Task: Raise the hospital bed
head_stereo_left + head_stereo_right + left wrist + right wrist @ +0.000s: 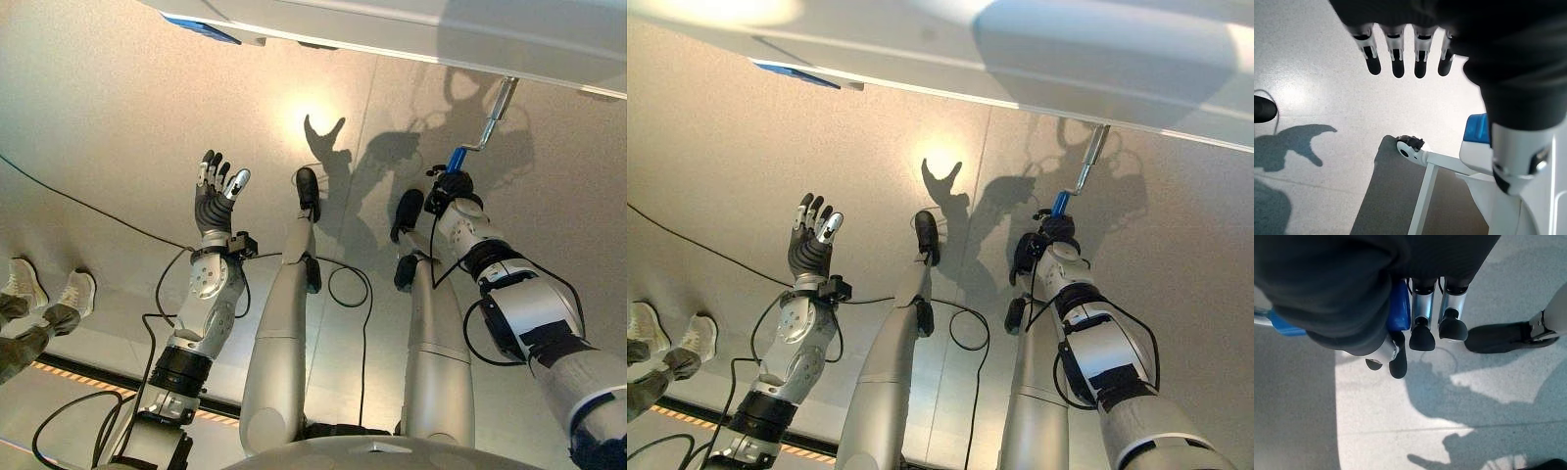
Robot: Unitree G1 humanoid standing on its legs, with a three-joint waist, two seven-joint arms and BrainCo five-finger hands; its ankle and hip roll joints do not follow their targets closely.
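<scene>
Left eye view: hospital bed (pixel 421 24) across far edge, white frame w/ blue patch at far left. Crank (pixel 482 132) hanging down from bed at far right: silver bent rod, blue grip at near end. Right hand (pixel 449 186) reaching up to it, fingers curled round blue grip. Left hand (pixel 214 191) raised at left, well apart from bed and crank, fingers straight and spread, holding nothing. Person's shoes (pixel 44 292) at far left on floor (pixel 108 127), beside a dark strip w/ orange line.

Right eye view: same layout. Crank (pixel 1080 174) under bed edge (pixel 1038 59), right hand (pixel 1050 227) clamped on blue grip. Left hand (pixel 811 240) open at left, palm facing inward, empty.

Left wrist view: left hand's fingers (pixel 1397 56) in a straight row, relaxed, touching nothing. Past them pale speckled floor (pixel 1312 73), white bed frame leg (pixel 1422 191) w/ a caster wheel (pixel 1409 146), blue-and-white part (pixel 1476 142) near it.

Right wrist view: right hand's fingers (pixel 1422 323) bent inward, wrapped on blue grip (pixel 1399 306); silver rod poking out at far left. Floor (pixel 1400 421) beyond.
</scene>
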